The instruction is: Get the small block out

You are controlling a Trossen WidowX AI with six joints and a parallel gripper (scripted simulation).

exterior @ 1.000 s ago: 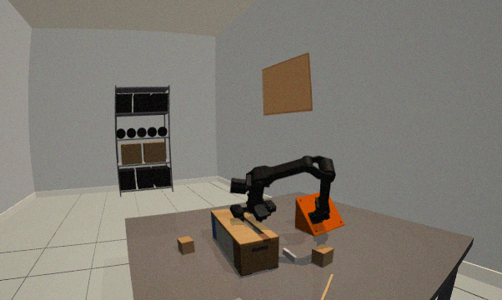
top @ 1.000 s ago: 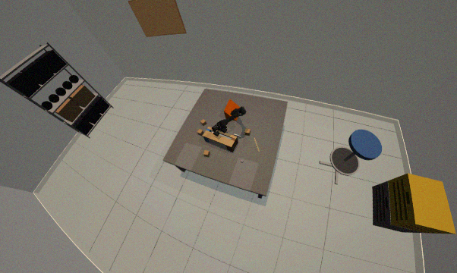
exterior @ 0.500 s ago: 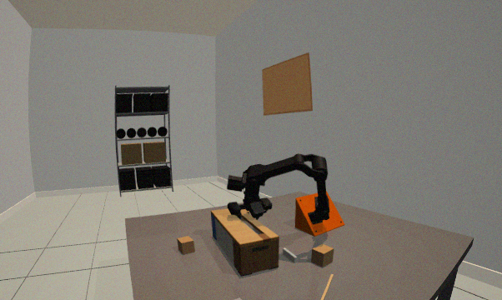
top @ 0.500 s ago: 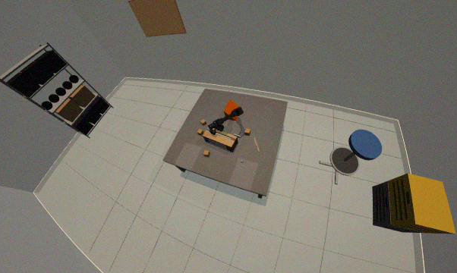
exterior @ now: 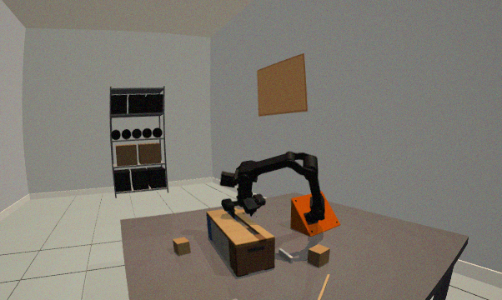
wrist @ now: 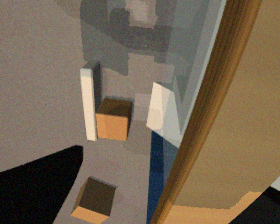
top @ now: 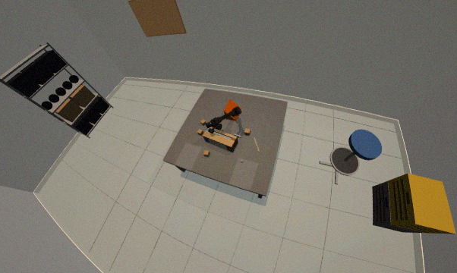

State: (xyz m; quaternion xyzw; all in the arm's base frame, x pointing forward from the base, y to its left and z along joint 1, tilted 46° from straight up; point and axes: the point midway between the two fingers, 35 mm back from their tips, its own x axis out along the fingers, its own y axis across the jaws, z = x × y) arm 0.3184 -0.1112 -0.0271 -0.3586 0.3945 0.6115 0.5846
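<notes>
The box [top: 219, 140] [exterior: 238, 233] has a wooden top with a long dark slot; it fills the right of the wrist view [wrist: 231, 125], with a clear panel and a blue part at its left edge. A pale piece shows by the panel; I cannot tell whether it is inside. I cannot make out the small block on the shelf. My gripper [exterior: 239, 212] is open and empty, over the far, blue end of the box in the exterior view. In the wrist view its dark fingers stand on both sides of the box's edge.
Wooden cubes [top: 206, 152] [top: 247, 131] [exterior: 181, 246] [exterior: 318, 255] [wrist: 114, 120] [wrist: 93, 197] stand around the box. A white bar [wrist: 88, 105] lies beside one cube in the wrist view. A thin stick [top: 256, 144] [exterior: 323, 287] and an orange wedge [top: 231, 109] [exterior: 300, 217] are also on the table.
</notes>
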